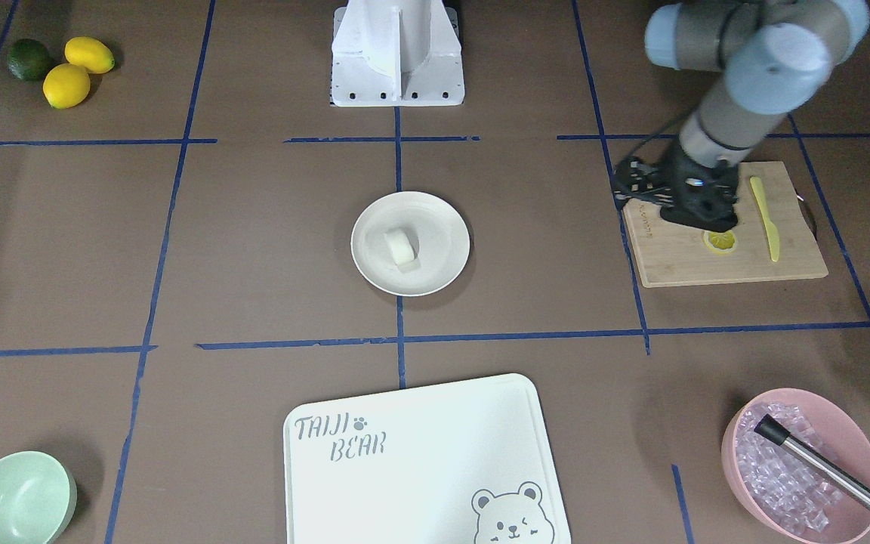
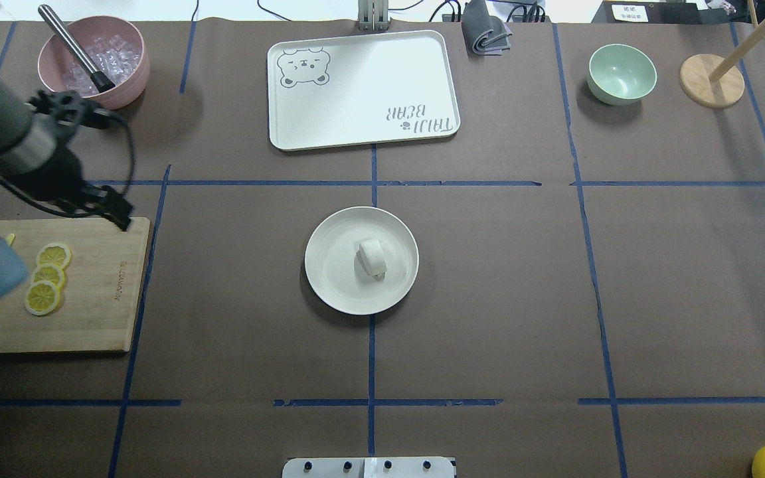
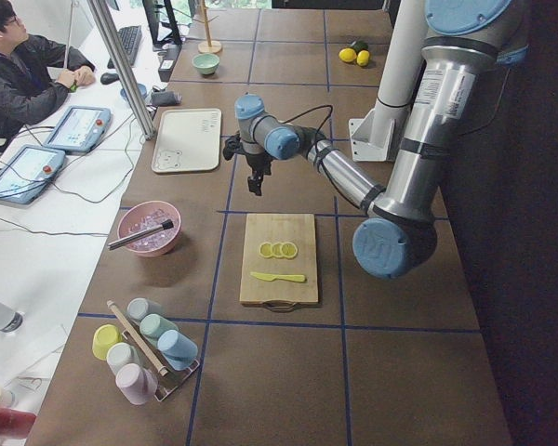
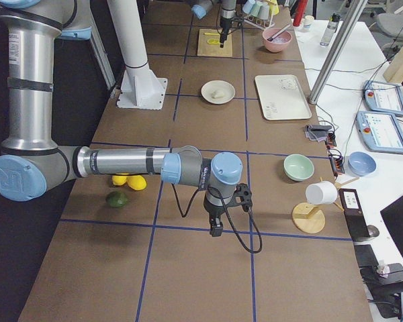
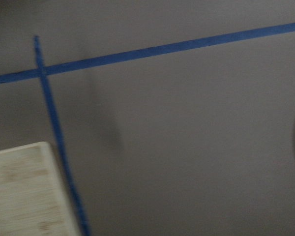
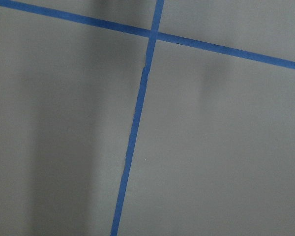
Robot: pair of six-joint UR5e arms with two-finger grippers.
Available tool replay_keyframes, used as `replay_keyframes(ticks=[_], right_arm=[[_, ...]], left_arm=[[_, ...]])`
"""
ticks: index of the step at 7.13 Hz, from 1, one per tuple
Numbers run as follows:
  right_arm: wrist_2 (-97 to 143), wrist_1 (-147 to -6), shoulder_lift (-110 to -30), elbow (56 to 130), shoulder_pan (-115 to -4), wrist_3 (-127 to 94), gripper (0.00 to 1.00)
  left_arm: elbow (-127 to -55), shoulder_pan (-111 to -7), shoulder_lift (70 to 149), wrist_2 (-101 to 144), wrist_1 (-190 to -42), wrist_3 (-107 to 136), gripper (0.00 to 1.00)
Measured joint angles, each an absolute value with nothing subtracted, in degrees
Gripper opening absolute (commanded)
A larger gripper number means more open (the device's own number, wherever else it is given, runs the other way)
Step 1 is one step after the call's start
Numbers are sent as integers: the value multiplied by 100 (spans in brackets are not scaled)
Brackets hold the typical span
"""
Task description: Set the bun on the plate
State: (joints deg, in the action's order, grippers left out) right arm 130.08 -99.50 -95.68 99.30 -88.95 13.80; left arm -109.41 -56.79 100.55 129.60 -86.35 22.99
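Observation:
The small white bun (image 2: 372,257) lies on its side on the round cream plate (image 2: 336,265) at the table's middle, also seen from the front as the bun (image 1: 402,249) on the plate (image 1: 442,261). Nothing touches it. My left gripper (image 2: 122,219) hangs far to the left, over the far corner of the wooden cutting board (image 2: 90,299), with nothing visible in it; I cannot tell whether it is open or shut. My right gripper (image 4: 215,231) shows only in the exterior right view, low over bare table, and its state cannot be told.
Three lemon slices (image 2: 47,279) and a yellow knife (image 1: 766,219) lie on the cutting board. A pink bowl of ice (image 2: 93,60), the bear-printed board (image 2: 362,89), a mint-green bowl (image 2: 621,73), a wooden stand (image 2: 711,79) and whole lemons (image 1: 76,72) ring the table.

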Motion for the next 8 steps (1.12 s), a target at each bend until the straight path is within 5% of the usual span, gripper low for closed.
replay_keyframes(ticks=[3,8], right_arm=[[13008,-9949,-9568,9917,-8896,1385,100],[13008,-9949,-9566,9915,-8895,1380,100]], left_arm=[[-10338,-7745,8821,13614,-8687,-344,100],[-9747,-8898,8259,13603,-8709,-654,100]])
